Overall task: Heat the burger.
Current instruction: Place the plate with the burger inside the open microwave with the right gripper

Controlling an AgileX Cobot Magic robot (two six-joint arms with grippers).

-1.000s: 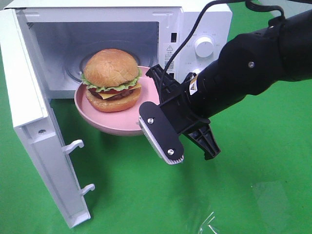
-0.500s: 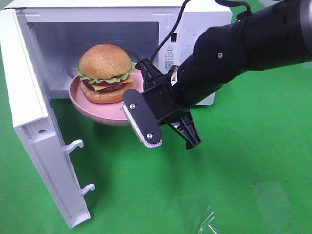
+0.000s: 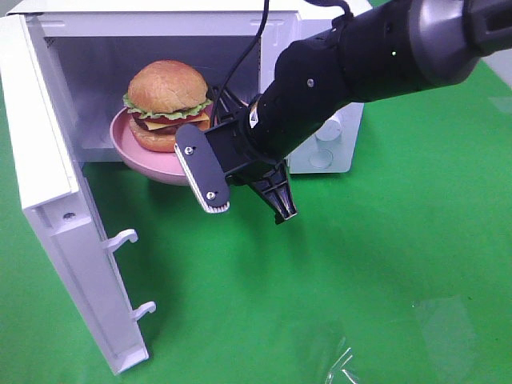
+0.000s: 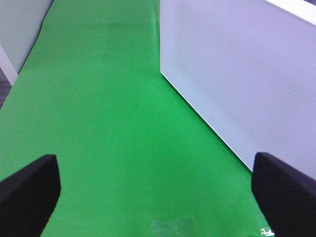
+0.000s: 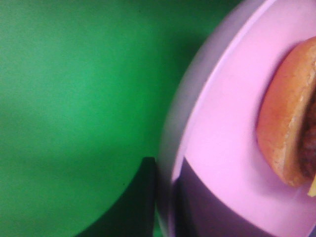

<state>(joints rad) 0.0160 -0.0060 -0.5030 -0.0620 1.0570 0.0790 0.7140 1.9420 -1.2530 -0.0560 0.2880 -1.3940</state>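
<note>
Right gripper (image 3: 200,164), pinching the plate (image 3: 132,154) rim, is carrying the burger (image 3: 166,106) from frame centre up-left into the microwave (image 3: 104,64) mouth, plate probably half in and not yet set down, so door-closing is nearing; left gripper (image 4: 158,197) is idling, spread wide.

There is one burger (image 3: 166,104) and one pink plate (image 3: 152,168). One white microwave (image 3: 160,22) stands with one door (image 3: 56,232), whose edge carries two latch hooks (image 3: 120,238). One black arm (image 3: 360,64) shows, and one green cloth (image 3: 384,264).
</note>
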